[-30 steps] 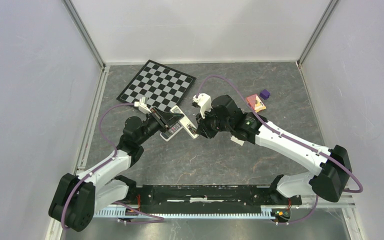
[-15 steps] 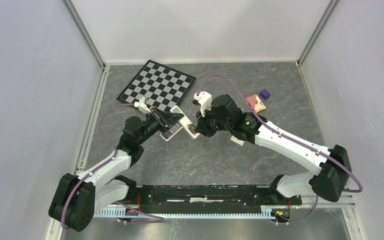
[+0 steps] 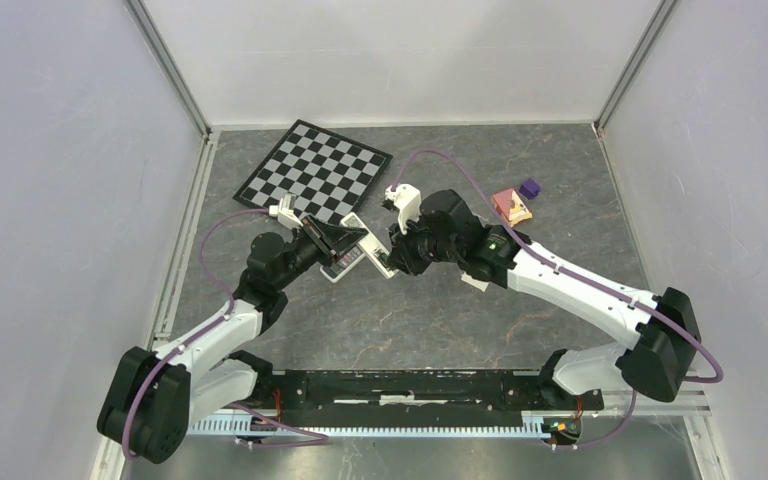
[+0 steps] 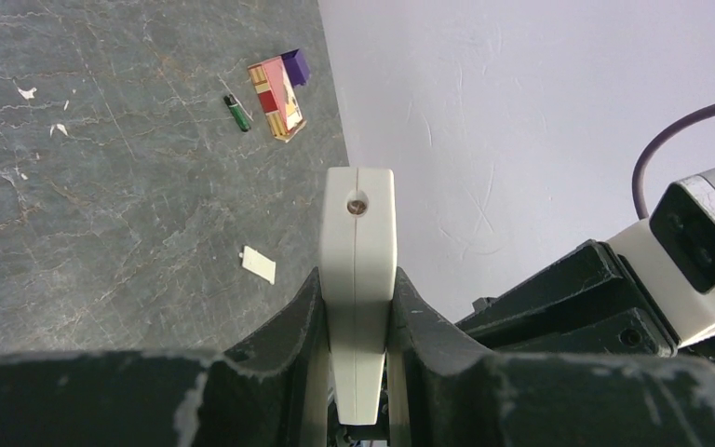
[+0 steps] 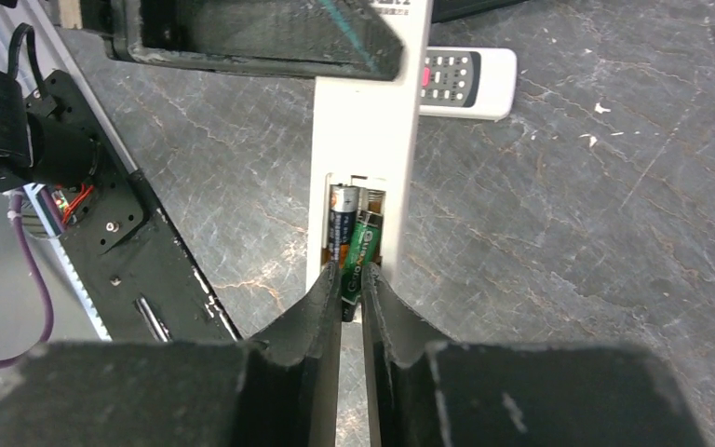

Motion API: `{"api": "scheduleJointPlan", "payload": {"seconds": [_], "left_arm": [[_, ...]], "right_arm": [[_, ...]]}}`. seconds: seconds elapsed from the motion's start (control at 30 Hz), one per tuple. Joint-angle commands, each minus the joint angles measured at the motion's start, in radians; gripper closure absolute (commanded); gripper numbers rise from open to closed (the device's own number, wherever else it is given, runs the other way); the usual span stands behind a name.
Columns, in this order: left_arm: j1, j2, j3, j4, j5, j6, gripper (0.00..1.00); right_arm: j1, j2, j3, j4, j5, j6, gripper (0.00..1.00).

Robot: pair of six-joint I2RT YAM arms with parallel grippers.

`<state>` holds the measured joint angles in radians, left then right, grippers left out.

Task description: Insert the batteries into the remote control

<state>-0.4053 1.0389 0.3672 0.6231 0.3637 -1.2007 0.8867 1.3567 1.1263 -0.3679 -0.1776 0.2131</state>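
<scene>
My left gripper (image 4: pixel 357 321) is shut on a white remote control (image 4: pixel 357 242) and holds it edge-on above the table; in the top view the remote (image 3: pixel 372 243) spans between both grippers. Its back compartment (image 5: pixel 356 219) is open. One dark battery (image 5: pixel 339 223) lies inside it. My right gripper (image 5: pixel 352 289) is shut on a green battery (image 5: pixel 364 250), whose far end sits tilted in the compartment beside the dark one. In the top view the right gripper (image 3: pixel 398 256) meets the remote's near end. Another green battery (image 4: pixel 237 114) lies on the table.
A second remote with buttons (image 5: pixel 459 82) lies on the table under the held one. A white battery cover (image 4: pixel 259 264) lies loose. A pink box (image 3: pixel 511 206) and a purple block (image 3: pixel 529 187) sit at the back right. A checkerboard (image 3: pixel 315 170) lies at the back left.
My right gripper has edged slightly left toward the held remote with the green battery. The left arm has barely moved.
</scene>
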Motion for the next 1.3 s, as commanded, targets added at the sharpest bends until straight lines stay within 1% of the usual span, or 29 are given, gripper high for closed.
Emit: {"api": "scheduleJointPlan", "payload": {"seconds": [0.0,0.17,0.23,0.37,0.6,0.67,0.73,0.83,0.93,1.0,1.1,1.17,1.2,1.27], "left_arm": [[0.000,-0.013,0.035,0.045,-0.023,-0.027,0.98],[-0.001,-0.013,0.039,0.042,-0.024,-0.026,0.98],[0.000,-0.015,0.042,0.036,-0.024,-0.025,0.98],[-0.001,-0.018,0.044,0.029,-0.023,-0.026,0.98],[0.000,-0.022,0.043,0.026,-0.010,-0.038,0.98],[-0.001,-0.020,0.044,0.024,-0.002,-0.053,0.98],[0.000,-0.018,0.048,0.021,0.005,-0.074,0.98],[0.000,-0.016,0.060,-0.011,0.010,-0.112,0.98],[-0.001,-0.013,0.073,-0.053,0.009,-0.156,0.98],[0.000,-0.009,0.071,-0.049,0.009,-0.213,0.98],[-0.001,-0.005,0.068,-0.027,0.009,-0.326,0.98],[-0.001,-0.014,0.068,-0.024,0.008,-0.385,0.98],[-0.001,-0.026,0.066,-0.023,0.002,-0.411,0.98],[0.000,-0.059,0.062,-0.048,-0.023,-0.453,0.98]], "right_arm": [[0.011,-0.024,0.014,0.008,-0.037,0.002,0.83],[0.012,-0.021,0.016,-0.008,-0.020,-0.001,0.84],[0.012,-0.025,0.015,-0.006,-0.010,-0.001,0.81],[0.012,-0.037,0.031,0.009,0.014,0.006,0.77],[0.012,-0.026,0.063,0.014,0.050,0.004,0.77],[0.012,-0.025,0.064,0.024,0.047,0.004,0.77],[0.012,-0.021,0.069,0.023,0.044,0.005,0.80],[0.012,-0.043,0.065,0.046,0.059,0.018,0.79],[0.012,-0.085,0.068,0.083,0.082,0.047,0.73],[0.012,-0.118,0.064,0.112,0.105,0.080,0.66],[0.012,-0.183,0.026,0.167,0.171,0.188,0.47],[0.012,-0.246,-0.035,0.239,0.216,0.281,0.34],[0.012,-0.272,-0.078,0.286,0.229,0.336,0.28],[0.012,-0.321,-0.150,0.372,0.241,0.416,0.22]]}}
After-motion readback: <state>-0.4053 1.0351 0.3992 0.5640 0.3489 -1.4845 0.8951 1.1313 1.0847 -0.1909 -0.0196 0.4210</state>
